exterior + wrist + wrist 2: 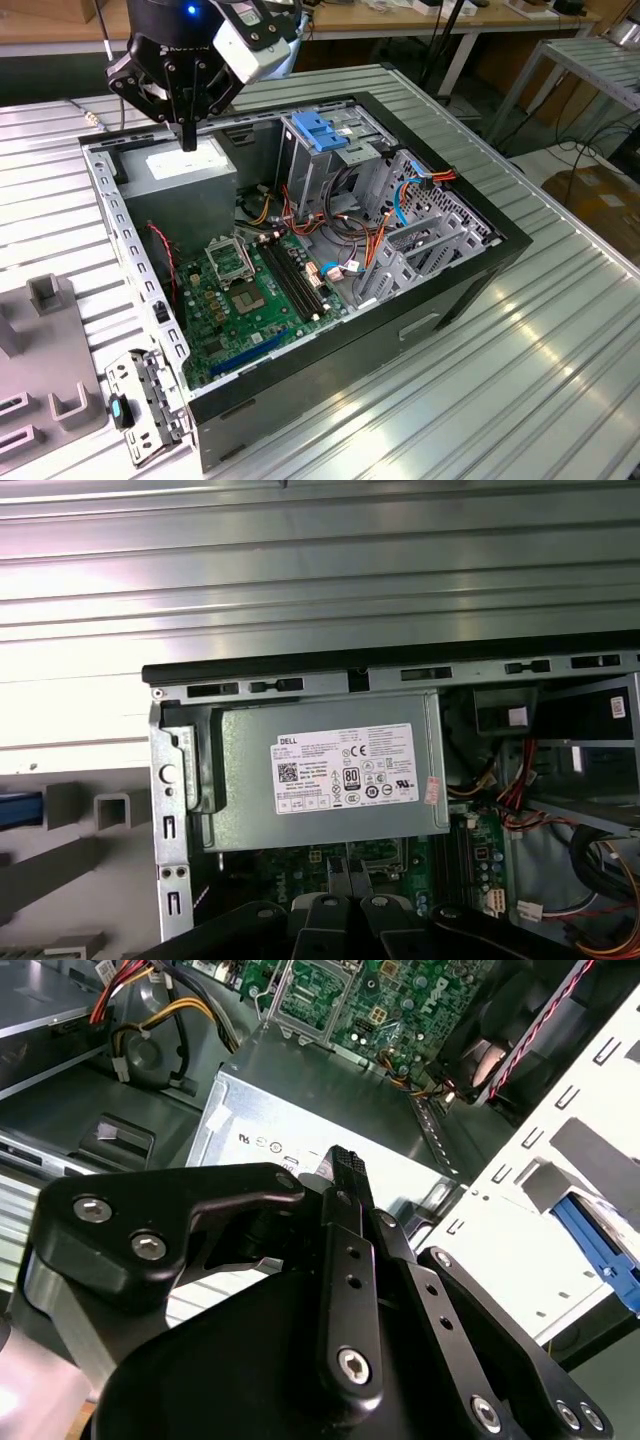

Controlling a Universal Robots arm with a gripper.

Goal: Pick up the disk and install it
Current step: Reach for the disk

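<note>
My gripper hangs over the back corner of the open computer case, on the exterior view's left. Its black fingers are pressed together with nothing between them, just above the grey power-supply box with the white sticker. I do not see the disk clearly. A sliver of blue lies beside the grey fixture outside the case, and I cannot tell whether it is the disk. Across the case stands the metal drive cage with its blue latch.
The green motherboard fills the case floor, with orange, red and blue cables bundled near the cage. A grey slotted fixture and a loose metal bracket sit outside the case on the ribbed metal table.
</note>
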